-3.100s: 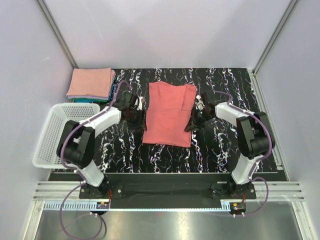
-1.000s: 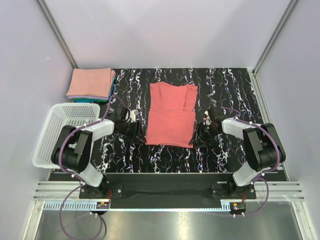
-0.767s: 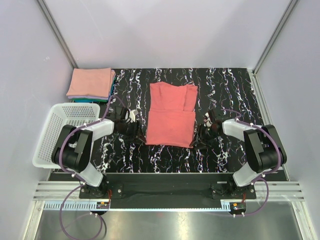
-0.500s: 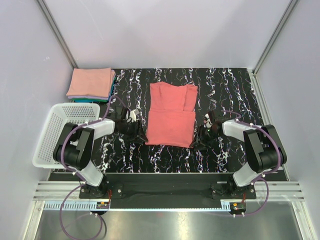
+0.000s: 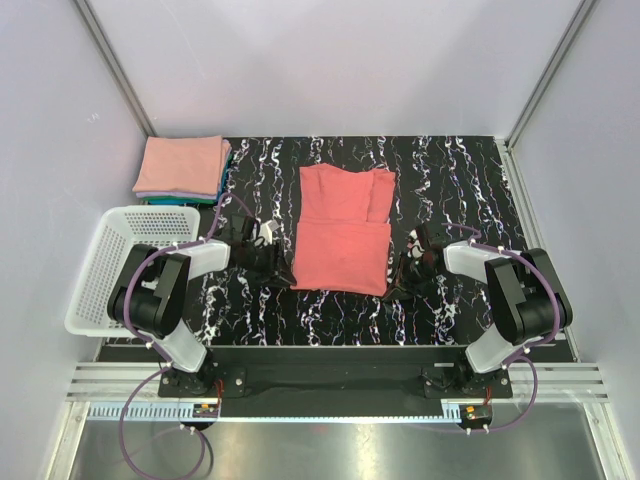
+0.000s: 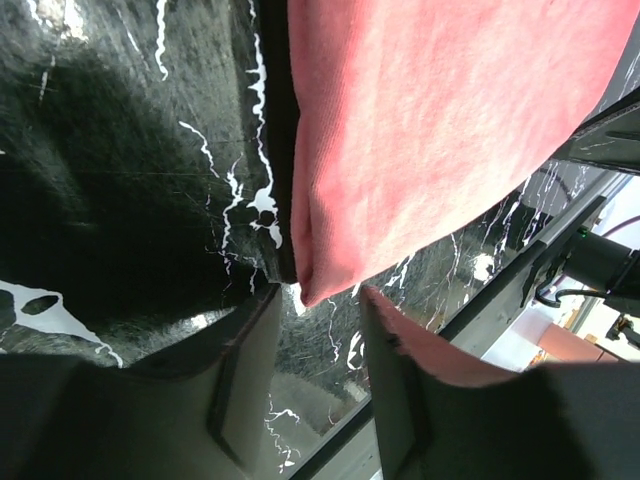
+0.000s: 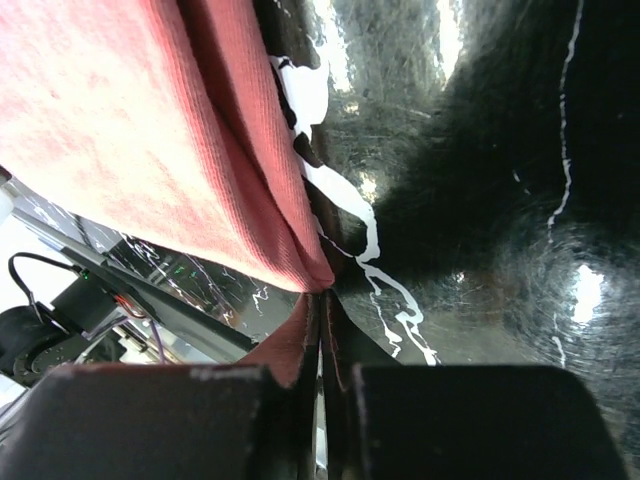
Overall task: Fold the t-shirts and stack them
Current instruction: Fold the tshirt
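Observation 1: The coral-red t-shirt [image 5: 342,235] is lying flat at the centre of the black marbled table [image 5: 450,170], partly folded, with its long edges running up and down the overhead frame.

Observation 2: The folded t-shirts [image 5: 183,165] are sitting as a stack at the upper left of the table, salmon pink on top and teal showing beneath. A white mesh basket [image 5: 100,285] is standing just below that stack, at the left edge.

Observation 3: The left gripper [image 5: 283,272] is reaching low at the shirt's lower left corner. In the left wrist view its fingers [image 6: 245,370] are standing moderately apart, with the corner of the cloth lying between their tips and not clamped.

Observation 4: The right gripper [image 5: 393,287] is working at the shirt's lower right corner. In the right wrist view its jaws are pressing almost together and pinching the cloth's corner.
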Robot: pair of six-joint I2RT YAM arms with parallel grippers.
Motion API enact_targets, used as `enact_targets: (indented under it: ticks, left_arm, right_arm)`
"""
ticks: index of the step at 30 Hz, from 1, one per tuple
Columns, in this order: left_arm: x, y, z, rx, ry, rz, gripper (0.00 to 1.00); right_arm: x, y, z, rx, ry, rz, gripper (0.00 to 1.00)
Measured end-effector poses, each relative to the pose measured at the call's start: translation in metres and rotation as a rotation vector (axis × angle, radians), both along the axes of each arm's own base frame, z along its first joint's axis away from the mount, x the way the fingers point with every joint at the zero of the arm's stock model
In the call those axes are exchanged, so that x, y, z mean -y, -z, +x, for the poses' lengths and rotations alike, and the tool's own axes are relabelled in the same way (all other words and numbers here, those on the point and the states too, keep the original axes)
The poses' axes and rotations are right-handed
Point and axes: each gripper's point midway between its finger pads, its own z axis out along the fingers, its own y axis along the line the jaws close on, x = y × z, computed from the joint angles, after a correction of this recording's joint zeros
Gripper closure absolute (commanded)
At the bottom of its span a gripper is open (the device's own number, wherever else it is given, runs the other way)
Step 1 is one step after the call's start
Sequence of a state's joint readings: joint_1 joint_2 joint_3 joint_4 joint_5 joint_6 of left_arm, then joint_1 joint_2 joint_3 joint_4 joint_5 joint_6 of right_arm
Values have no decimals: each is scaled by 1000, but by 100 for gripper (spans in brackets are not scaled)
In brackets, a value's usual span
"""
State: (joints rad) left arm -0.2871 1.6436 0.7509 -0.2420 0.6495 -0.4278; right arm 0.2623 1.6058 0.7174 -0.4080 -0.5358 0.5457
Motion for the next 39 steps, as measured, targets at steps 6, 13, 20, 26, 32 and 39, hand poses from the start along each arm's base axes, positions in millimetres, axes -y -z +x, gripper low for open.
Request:
enact_targets:
  ticks: [6,13,20,26,32,39]
  left_arm:
    - [-1,4,-3,-4,-3,3,74]
    - [-1,7,-8,-25,-7,-5,100]
    - [0,7,-9,-28,-6,-15,100]
    - [1,7,-9,-28,-5,-18,100]
    - [1,7,-9,-29,-3,-20,100]
    - [1,7,-9,-30,-3,-20,100]
  right_arm:
    - [1,1,-1,-3,2,-3,100]
    - [1,1,-4,12,5,0,99]
    - [4,-8,-5,51,32,-7,61]
    - [4,-11,-3,71,35,-1,57]
    - [-2,-6,0,49,31,25,56]
    - [-4,-4,8,66,37,23,75]
